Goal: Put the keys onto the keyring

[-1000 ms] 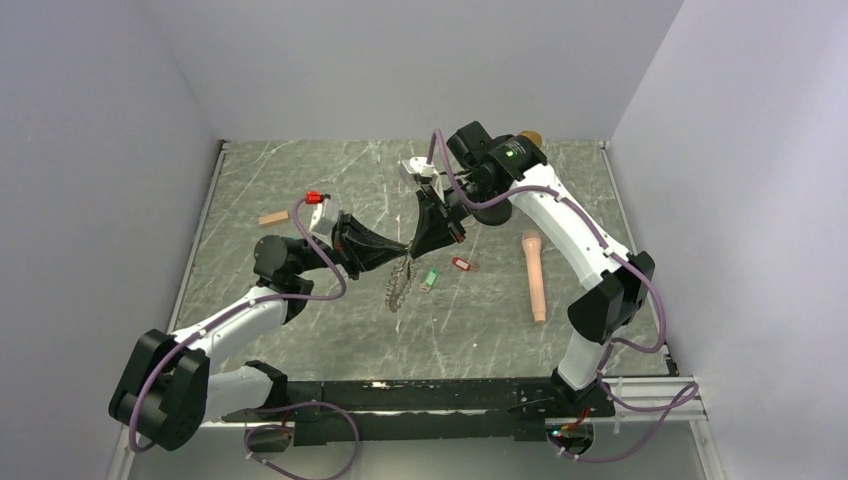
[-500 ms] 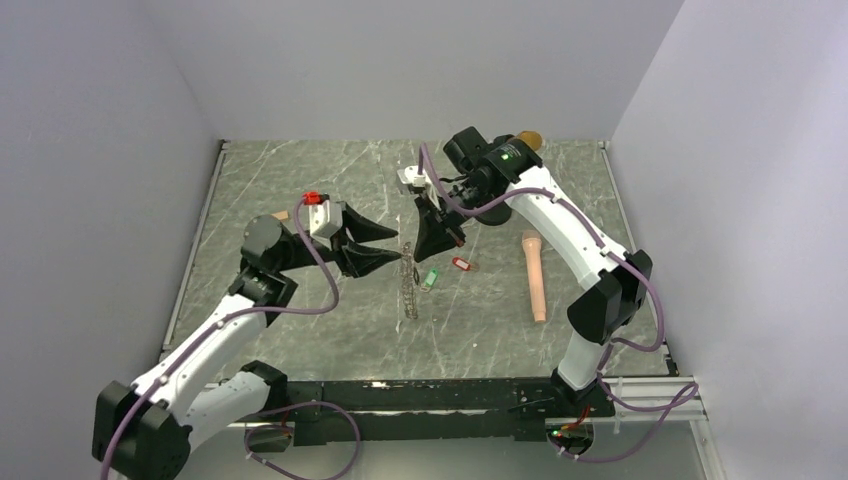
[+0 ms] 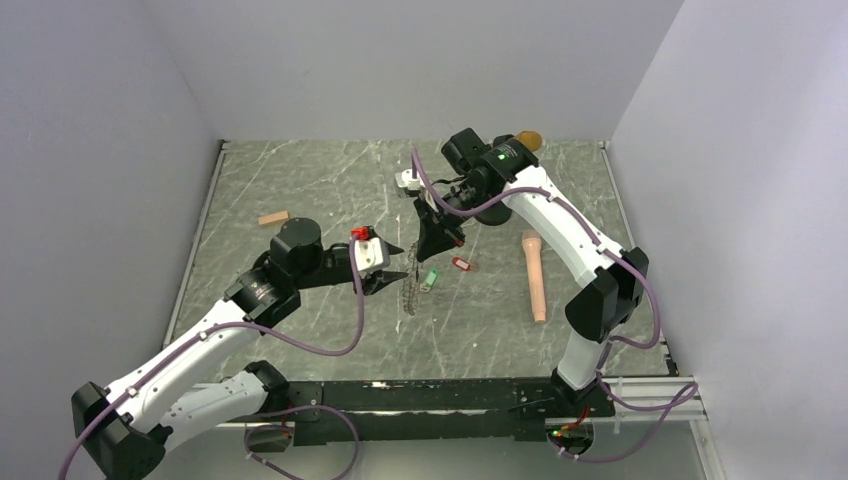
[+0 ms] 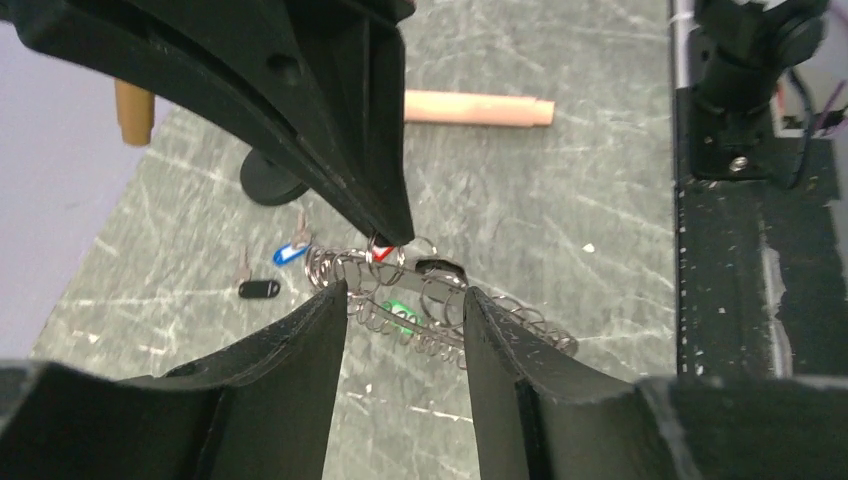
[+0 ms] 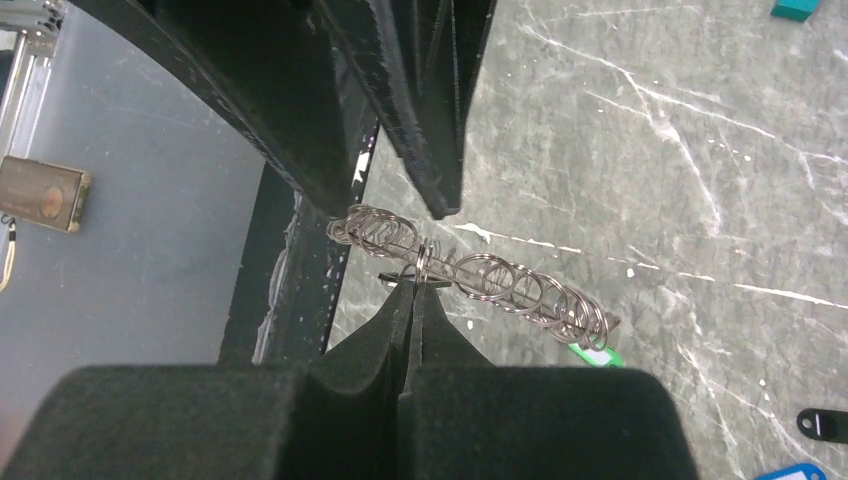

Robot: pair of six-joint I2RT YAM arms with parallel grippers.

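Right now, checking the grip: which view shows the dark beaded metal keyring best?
Right wrist: the dark beaded metal keyring shows unblocked, pinched by the right gripper. Left wrist: the left gripper covers part of it. Top: only a thin edge-on sliver.

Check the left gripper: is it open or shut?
Open. In the wrist view the left gripper has a clear gap between its two tips, and the keyring shows through that gap with nothing pinched.
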